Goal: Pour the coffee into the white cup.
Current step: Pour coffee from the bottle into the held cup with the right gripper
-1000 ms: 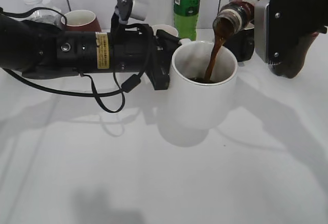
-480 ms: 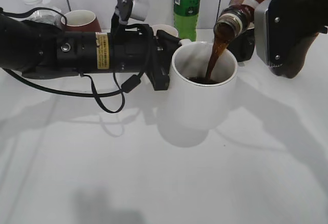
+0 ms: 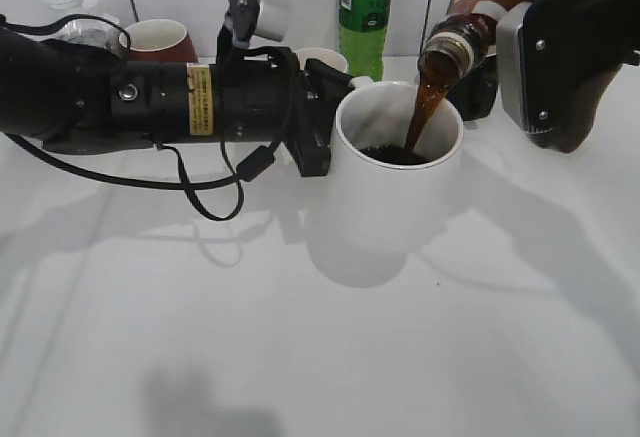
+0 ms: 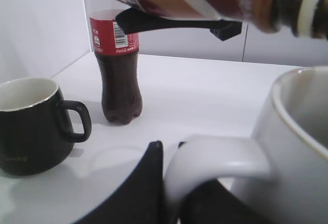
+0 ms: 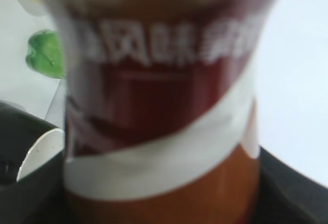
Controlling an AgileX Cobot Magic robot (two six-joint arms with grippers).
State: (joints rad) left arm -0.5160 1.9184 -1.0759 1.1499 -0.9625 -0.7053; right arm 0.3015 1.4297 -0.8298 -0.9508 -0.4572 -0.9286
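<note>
The white cup (image 3: 395,192) is held up above the middle of the table. My left gripper (image 3: 322,122) is shut on its handle (image 4: 215,157). My right gripper (image 3: 505,27) is shut on a brown coffee bottle (image 3: 465,22), tilted with its mouth over the cup. A brown stream (image 3: 420,117) runs from the bottle into the cup, where dark coffee (image 3: 395,155) lies. The bottle fills the right wrist view (image 5: 159,106) and crosses the top of the left wrist view (image 4: 205,1).
A green bottle (image 3: 366,7), a dark red cup (image 3: 158,39), a small white cup (image 3: 322,58) and a clear bottle (image 3: 65,2) stand at the back. The left wrist view shows a cola bottle (image 4: 118,70) and a black mug (image 4: 33,124).
The coffee level in the cup is higher. The left arm and cup have not moved.
</note>
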